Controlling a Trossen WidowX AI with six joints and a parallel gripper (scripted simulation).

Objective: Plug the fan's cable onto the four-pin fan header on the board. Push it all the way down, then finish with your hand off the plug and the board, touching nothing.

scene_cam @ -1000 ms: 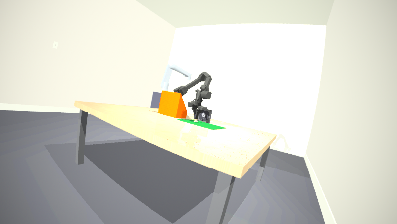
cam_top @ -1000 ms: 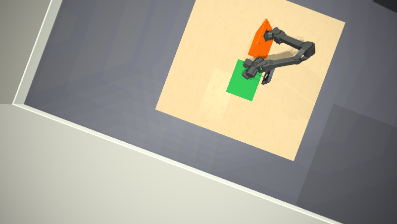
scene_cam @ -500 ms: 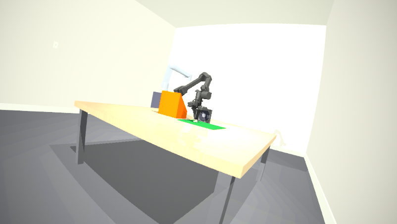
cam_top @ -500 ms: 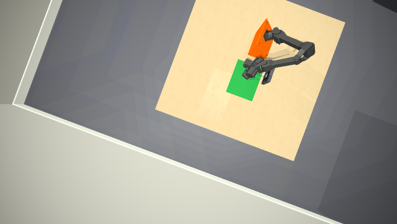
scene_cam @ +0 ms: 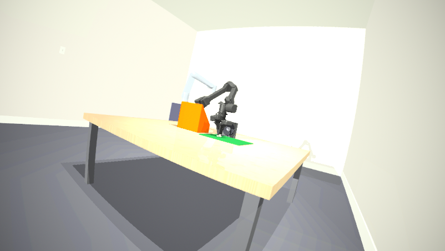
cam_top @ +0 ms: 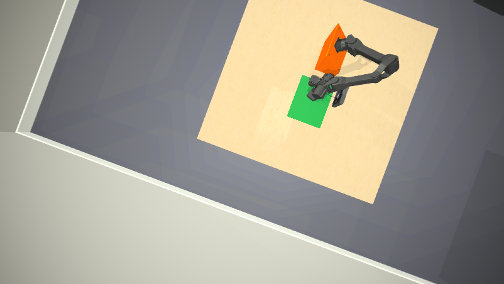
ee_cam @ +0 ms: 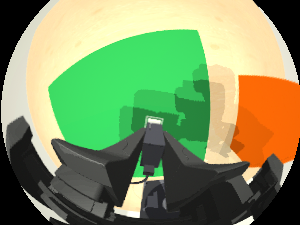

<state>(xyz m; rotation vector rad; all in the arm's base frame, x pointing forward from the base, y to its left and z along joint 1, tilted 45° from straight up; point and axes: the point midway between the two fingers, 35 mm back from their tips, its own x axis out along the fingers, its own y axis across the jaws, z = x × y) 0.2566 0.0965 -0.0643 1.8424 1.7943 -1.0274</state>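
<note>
The green board [cam_top: 305, 110] [scene_cam: 238, 141] [ee_cam: 95, 99] lies flat on the table. The white header [ee_cam: 154, 120] shows on the board just ahead of the dark plug [ee_cam: 153, 140]. My gripper [ee_cam: 153, 132] [scene_cam: 218, 134] is shut on the plug, low over the board. Whether the plug is seated on the header cannot be told. A thin dark cable [ee_cam: 141, 182] runs from the plug's rear toward the black fan [cam_top: 339, 98] [scene_cam: 228, 129] [ee_cam: 154, 201], which stands upright beside the board. In the top view the arm hides the plug and header.
An orange wedge-shaped block [cam_top: 326, 58] [scene_cam: 190, 116] [ee_cam: 267, 121] stands close beside the board, with the arm's base mounted at it. The wooden table [cam_top: 232, 116] [scene_cam: 249, 174] bears everything. The arm reaches over the table between the block and the fan.
</note>
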